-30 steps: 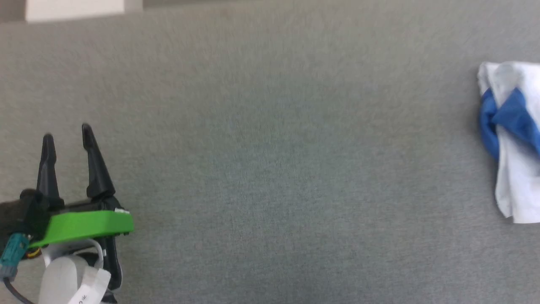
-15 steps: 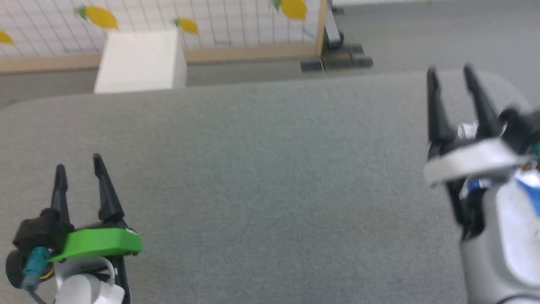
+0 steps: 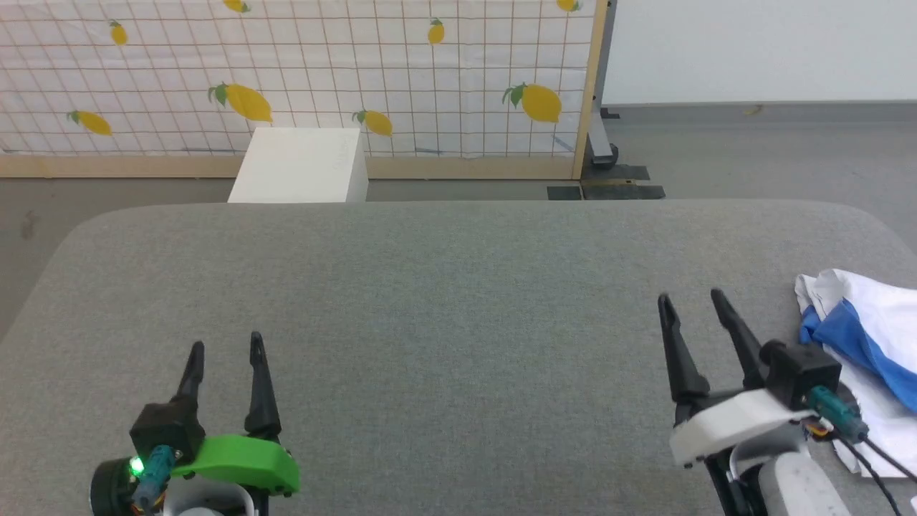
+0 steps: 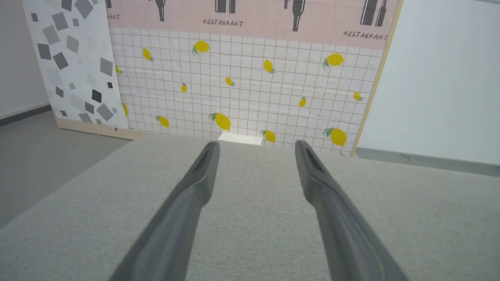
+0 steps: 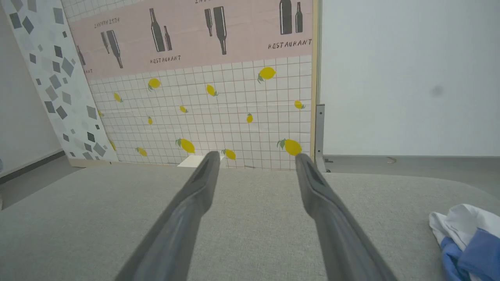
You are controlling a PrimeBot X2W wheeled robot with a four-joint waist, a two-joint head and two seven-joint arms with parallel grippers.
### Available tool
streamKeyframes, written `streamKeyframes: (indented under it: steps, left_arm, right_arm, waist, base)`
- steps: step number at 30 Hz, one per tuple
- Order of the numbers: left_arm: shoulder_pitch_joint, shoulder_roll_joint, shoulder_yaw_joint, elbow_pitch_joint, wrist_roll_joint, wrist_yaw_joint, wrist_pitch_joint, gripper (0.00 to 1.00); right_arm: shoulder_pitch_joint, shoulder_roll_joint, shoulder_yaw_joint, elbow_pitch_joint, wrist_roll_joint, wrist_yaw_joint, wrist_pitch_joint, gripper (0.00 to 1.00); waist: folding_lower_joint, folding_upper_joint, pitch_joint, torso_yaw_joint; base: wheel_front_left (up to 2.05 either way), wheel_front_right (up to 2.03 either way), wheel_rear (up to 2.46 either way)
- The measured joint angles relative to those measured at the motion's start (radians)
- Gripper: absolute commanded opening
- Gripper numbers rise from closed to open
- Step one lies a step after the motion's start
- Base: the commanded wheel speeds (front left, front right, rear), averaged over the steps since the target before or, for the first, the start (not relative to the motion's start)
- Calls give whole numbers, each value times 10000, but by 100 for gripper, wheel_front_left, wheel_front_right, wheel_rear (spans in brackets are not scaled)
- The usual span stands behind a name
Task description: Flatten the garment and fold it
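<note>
The garment (image 3: 870, 337), a crumpled white T-shirt with blue parts, lies bunched at the right edge of the grey table (image 3: 458, 322); in the right wrist view the garment (image 5: 466, 238) sits at the lower right. My right gripper (image 3: 691, 301) stands open just left of the garment, not touching it, and my right gripper (image 5: 256, 156) has nothing between its fingers. Near the front left of the table my left gripper (image 3: 226, 342) is open and empty; the left wrist view shows my left gripper (image 4: 256, 143) over bare cloth.
Behind the table stand a white box (image 3: 301, 166) on the floor and a lemon-patterned grid screen (image 3: 301, 79) with a wooden frame. A pale wall (image 3: 759, 50) and grey floor lie at the back right. The table's far corners are rounded.
The head camera has tilted up and shifted, so the far edge, the screen and the box come into view. The right gripper now shows lower, beside the garment. Both grippers stay open.
</note>
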Motion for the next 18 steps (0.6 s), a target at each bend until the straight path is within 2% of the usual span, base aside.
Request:
streamKeyframes:
  steps: [9, 10, 18]
  left_arm:
    - [29, -73, -230, 1011, -291, -203, -17, 100]
    - [28, -75, -247, 1043, -293, -222, -10, 0]
    - [22, -75, -244, 1018, -293, -222, 44, 0]
  right_arm:
    - [270, 2, 21, 746, 92, 0, -10, 100]
    - [270, 2, 23, 775, 94, 2, -2, 0]
    - [270, 2, 21, 736, 82, 2, 40, 0]
  waist:
    - [0, 0, -64, -39]
    - [0, 0, -62, -49]
    - [1, 0, -40, -59]
  base:
    - [0, 0, 0]
    - [0, 0, 0]
    - [0, 0, 0]
